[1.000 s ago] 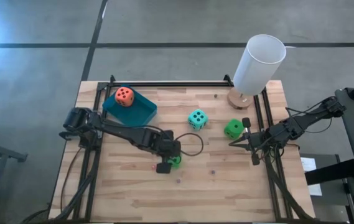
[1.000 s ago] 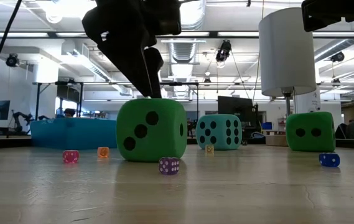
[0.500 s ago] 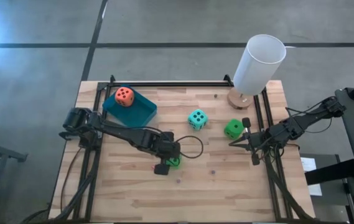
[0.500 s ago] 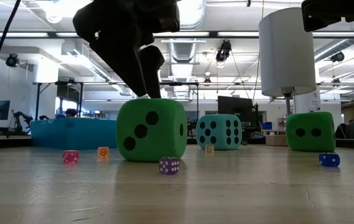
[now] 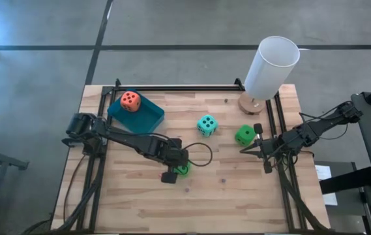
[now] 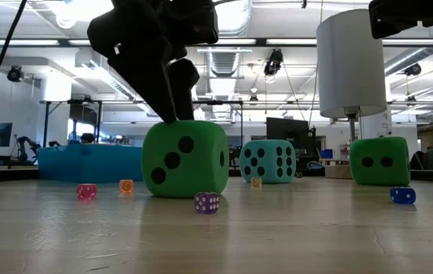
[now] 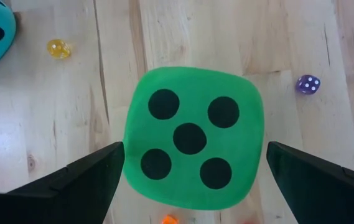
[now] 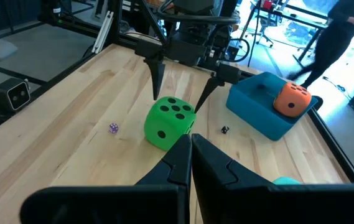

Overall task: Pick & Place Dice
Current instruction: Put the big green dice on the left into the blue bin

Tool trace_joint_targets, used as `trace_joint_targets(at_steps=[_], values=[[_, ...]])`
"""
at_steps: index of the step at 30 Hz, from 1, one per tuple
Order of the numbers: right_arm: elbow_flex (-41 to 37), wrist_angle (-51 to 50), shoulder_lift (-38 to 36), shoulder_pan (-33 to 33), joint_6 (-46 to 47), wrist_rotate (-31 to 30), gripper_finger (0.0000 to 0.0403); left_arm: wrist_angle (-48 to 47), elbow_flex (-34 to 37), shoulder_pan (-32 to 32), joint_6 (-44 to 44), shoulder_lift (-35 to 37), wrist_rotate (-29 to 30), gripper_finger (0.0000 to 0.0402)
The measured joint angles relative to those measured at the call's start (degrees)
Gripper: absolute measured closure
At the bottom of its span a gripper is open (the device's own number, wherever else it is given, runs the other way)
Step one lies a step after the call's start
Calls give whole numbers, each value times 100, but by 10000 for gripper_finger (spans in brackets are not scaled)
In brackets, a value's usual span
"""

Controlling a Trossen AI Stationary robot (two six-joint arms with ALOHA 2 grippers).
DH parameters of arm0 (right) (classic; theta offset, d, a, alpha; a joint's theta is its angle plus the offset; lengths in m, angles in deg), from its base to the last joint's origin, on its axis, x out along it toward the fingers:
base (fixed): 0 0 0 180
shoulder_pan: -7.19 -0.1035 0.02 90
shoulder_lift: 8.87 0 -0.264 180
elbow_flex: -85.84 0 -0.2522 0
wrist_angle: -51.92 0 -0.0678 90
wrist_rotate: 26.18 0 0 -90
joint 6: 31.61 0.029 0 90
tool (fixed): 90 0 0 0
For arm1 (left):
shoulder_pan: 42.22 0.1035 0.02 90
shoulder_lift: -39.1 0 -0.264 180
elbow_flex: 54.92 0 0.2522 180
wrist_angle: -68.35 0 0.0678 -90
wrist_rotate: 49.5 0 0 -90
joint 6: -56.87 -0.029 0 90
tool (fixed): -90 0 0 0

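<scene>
left end effector (image 5: pixel 177 171) wide open, lowered astride green die (image 5: pixel 182 169), no grip yet | change: dropped closer | next: close, carry to tray (image 5: pixel 147 118)

Left gripper (image 5: pixel 177 168) now a touch further toward the left side of the table than a second ago, centred over the green die (image 5: pixel 182 169) instead of offset toward its far edge. Wrist slightly more upright over the die in the low view; fingertips (image 6: pixel 172 114) now down at the die's top face (image 6: pixel 185 160), where before one hung just above the rear corner. Fingers spread wide either side of the die in the left wrist view, five-pip face (image 7: pixel 191 138) between them, no contact visible. Slightly more of the green die showing past the gripper in the high view.
</scene>
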Motion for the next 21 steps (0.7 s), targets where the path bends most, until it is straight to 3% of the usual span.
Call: trace_joint_targets(at_steps=[21], values=[[0,-1,-1,1,0,0,394,131,7,7,9,-194,109,4]])
